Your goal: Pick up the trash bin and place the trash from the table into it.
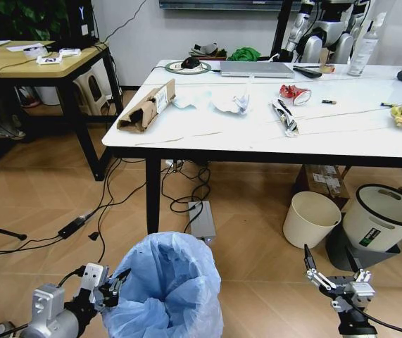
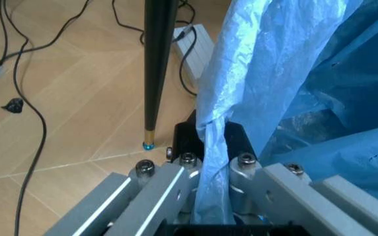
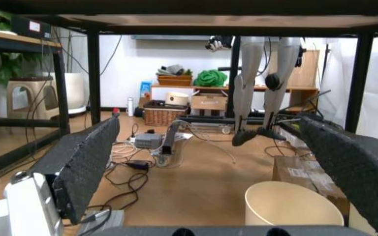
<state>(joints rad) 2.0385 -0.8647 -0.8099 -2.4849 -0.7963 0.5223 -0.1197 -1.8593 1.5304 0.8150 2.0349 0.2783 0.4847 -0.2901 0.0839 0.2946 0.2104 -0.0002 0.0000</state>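
Two grippers hang low before the white marble-look table [image 1: 208,130]: the left gripper [image 1: 113,287] clenches the crinkly translucent light-blue bag of the small round trash bin [image 1: 164,289], the right gripper [image 1: 332,271] spread wide beside it.

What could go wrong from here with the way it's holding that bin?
1. The left pincer is shut on the thin bag, not visibly on a rigid rim, so lifting may tear the plastic or pull the liner out of the trash bin.
2. The trash lies up on the table, with the table leg and floor cables close by; moving nearer could snag them.
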